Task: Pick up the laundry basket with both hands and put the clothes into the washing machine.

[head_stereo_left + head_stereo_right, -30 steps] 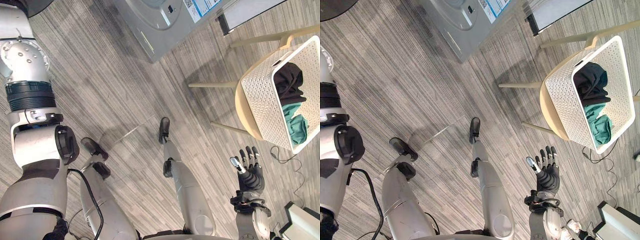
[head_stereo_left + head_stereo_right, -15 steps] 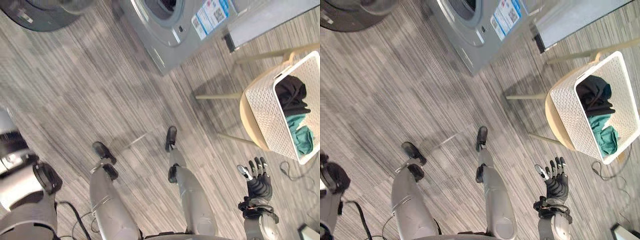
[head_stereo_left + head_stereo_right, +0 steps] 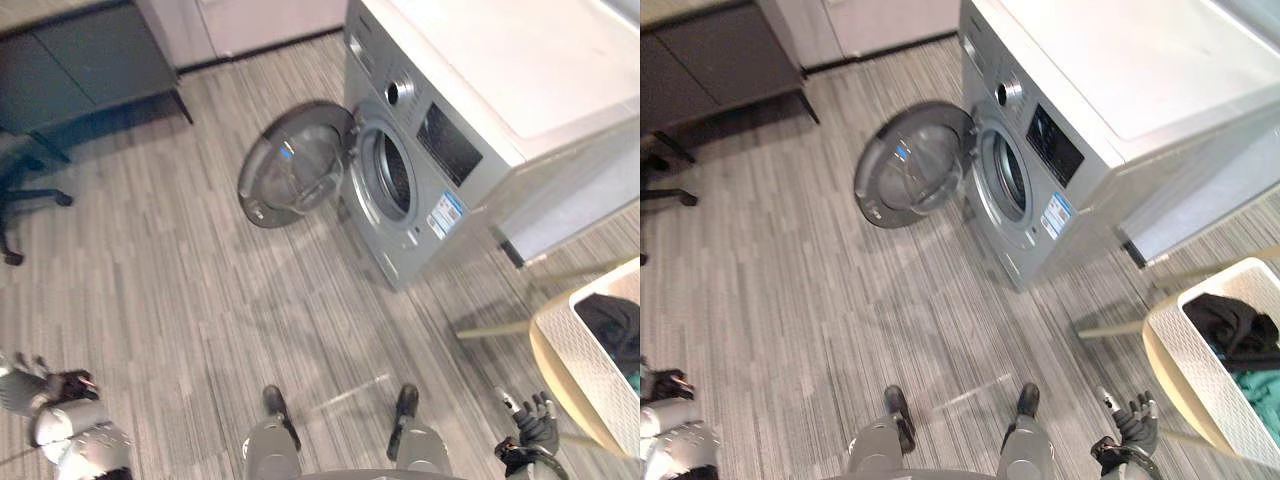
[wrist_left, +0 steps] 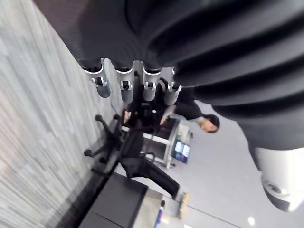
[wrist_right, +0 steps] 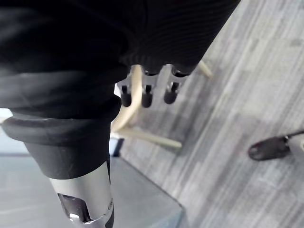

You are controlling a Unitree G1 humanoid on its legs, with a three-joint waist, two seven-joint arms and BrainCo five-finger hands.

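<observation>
Both hands still apart from laundry basket

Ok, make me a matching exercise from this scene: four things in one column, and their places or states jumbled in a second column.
Things:
1. washing machine door
2. laundry basket
3. clothes
4. right hand

Places or states:
A. fingers straight, holding nothing
B. swung open
C. resting on the pale chair
D. piled inside the basket

Pairs: 1-B, 2-C, 3-D, 4-A
</observation>
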